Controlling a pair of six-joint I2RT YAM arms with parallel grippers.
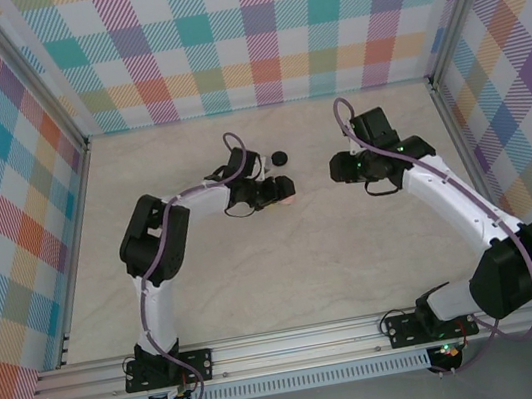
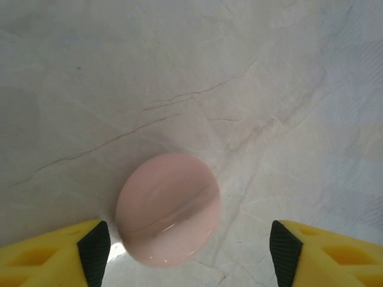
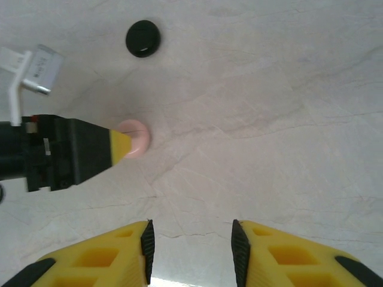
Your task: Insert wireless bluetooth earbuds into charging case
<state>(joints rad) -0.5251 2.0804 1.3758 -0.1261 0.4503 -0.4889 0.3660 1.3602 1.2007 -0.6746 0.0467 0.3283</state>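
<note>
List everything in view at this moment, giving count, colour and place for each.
pink case: one, pale pink, round, on the table between the left fingers, not gripped.
black case: one, black, round, on the table beyond the pink case and apart from it.
table: one, pale marble pattern, under both cases.
walls: three, multicoloured plaid, at the left, far and right sides of the table.
left arm: one, white and black, reaching in from the near left.
right arm: one, white and black, reaching in from the near right.
left fingers: two, yellow with black pads, open either side of the pink case.
right fingers: two, yellow with black pads, open over bare table, nothing between them.
</note>
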